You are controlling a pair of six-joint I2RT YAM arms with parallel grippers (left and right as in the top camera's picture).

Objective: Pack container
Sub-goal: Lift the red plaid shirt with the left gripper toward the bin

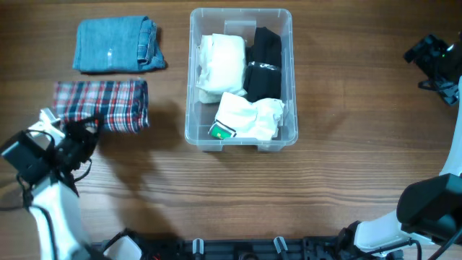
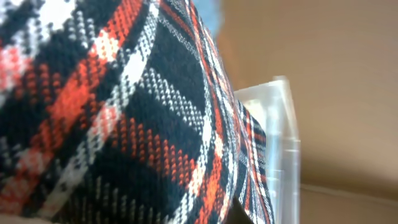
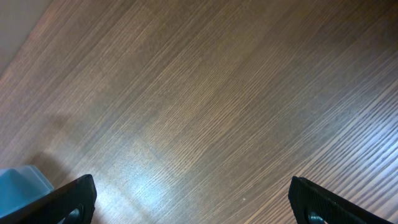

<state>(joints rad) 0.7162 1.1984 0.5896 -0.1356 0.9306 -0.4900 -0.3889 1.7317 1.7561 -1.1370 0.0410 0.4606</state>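
Left gripper [image 1: 81, 133] sits right at the near-left corner of the folded plaid cloth [image 1: 102, 105], it's actually clamped and lifting, so keep hold while you haul it right to the clear container [image 1: 242, 11] mid-table.

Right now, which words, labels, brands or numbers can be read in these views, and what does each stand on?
No text can be read in any view.
Green tag on the white garment in the container: too small to read.
Pale mark on the folded jeans: too small to tell whether it is lettering.
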